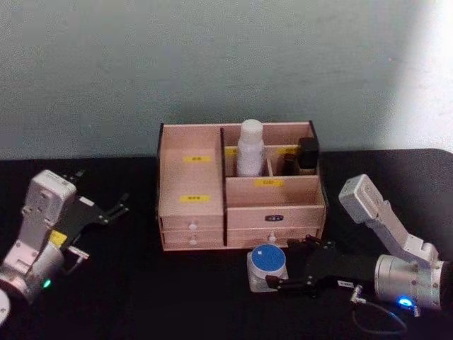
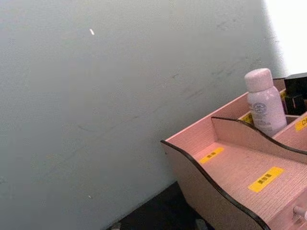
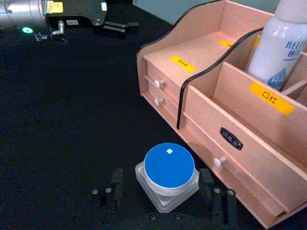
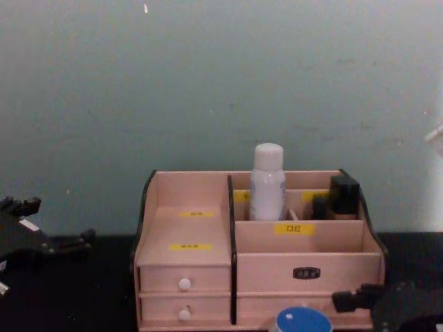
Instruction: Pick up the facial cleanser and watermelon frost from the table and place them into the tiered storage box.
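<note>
The left gripper (image 1: pixel 101 190) hovers over the black table (image 1: pixel 127 297) well left of the tiered storage box (image 1: pixel 191 188), fingers spread wide around nothing. In the box, the facial cleanser (image 1: pixel 250 147) stands upright in the rear compartment just right of the central divider. A small dark item (image 1: pixel 308 154) (too dim to identify) sits in the rear right corner compartment. The watermelon frost (image 3: pixel 169 165) rests on the table just in front of the box's right-hand drawers, blue lid up. The right gripper (image 3: pixel 161 184) is low at it, open fingers (image 3: pixel 207 181) straddling the jar, one on each side.
</note>
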You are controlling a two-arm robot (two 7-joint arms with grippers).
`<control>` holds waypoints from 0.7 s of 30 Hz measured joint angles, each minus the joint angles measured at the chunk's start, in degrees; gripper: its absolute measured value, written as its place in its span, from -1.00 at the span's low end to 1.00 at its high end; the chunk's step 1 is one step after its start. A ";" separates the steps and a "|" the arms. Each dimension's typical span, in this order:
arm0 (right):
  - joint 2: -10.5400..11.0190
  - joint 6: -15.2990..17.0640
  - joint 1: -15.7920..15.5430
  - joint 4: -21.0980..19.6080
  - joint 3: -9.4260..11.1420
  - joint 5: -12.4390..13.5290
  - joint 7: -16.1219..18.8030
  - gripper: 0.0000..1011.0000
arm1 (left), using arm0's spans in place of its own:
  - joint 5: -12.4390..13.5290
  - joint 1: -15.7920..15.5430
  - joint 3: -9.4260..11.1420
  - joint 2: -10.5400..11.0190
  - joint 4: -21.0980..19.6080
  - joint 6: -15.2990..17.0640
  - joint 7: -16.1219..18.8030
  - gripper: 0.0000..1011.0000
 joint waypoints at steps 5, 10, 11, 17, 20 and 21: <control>-0.48 -0.37 0.37 0.82 -0.43 -0.50 -0.09 0.98 | 0.00 0.00 0.00 0.00 0.00 0.00 0.00 0.98; -1.08 -0.63 0.79 1.78 -0.85 -1.03 -0.19 0.98 | 0.00 0.00 0.00 0.00 0.00 0.00 0.00 0.98; -1.30 -0.75 0.92 2.10 -0.95 -1.18 -0.20 0.98 | 0.00 0.00 0.00 0.00 0.00 0.00 0.00 0.98; -2.34 -1.30 1.62 3.63 -1.21 -1.73 -0.22 0.98 | 0.00 0.00 0.00 0.00 0.00 0.00 0.00 0.98; -2.68 -1.49 1.91 4.11 -1.26 -1.92 -0.22 0.98 | 0.00 0.00 0.00 0.00 0.00 0.00 0.00 0.98; -2.94 -1.67 2.10 4.48 -1.30 -2.06 -0.22 0.98 | 0.00 0.00 0.00 0.00 0.00 0.00 0.00 0.98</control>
